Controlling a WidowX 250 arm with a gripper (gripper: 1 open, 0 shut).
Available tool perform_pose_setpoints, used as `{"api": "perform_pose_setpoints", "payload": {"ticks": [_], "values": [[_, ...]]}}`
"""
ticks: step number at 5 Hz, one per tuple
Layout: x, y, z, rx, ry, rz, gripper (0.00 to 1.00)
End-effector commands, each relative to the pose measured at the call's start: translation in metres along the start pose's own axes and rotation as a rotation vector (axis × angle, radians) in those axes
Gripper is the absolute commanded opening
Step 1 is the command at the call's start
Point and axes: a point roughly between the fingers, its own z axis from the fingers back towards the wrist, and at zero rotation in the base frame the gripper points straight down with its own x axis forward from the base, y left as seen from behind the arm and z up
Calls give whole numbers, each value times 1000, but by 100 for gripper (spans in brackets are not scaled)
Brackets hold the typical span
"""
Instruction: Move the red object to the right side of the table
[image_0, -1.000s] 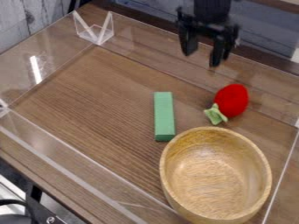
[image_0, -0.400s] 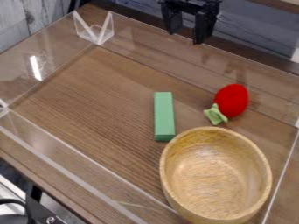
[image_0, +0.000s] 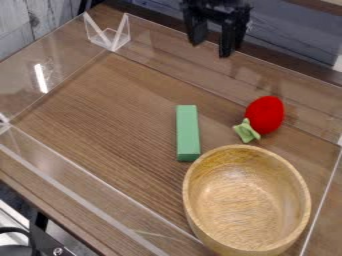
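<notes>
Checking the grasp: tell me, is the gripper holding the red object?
No, the open gripper hangs empty, well apart from the red object on the table.

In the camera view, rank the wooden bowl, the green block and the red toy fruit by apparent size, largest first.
1. Wooden bowl, clearly largest, though it also sits nearest the camera.
2. Green block, long and narrow.
3. Red object, smallest; its area looks close to the block's, so that order is less certain.

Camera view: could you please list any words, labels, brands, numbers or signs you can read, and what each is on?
None can be read.
The green block, red object, wooden bowl, table and gripper show no print.
</notes>
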Motion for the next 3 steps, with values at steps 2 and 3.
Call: {"api": "perform_pose_setpoints", "payload": {"ticks": [2, 3], "values": [[-9, -12, 23, 21, -64, 34, 100], [-15, -14, 29, 23, -60, 42, 100]]}}
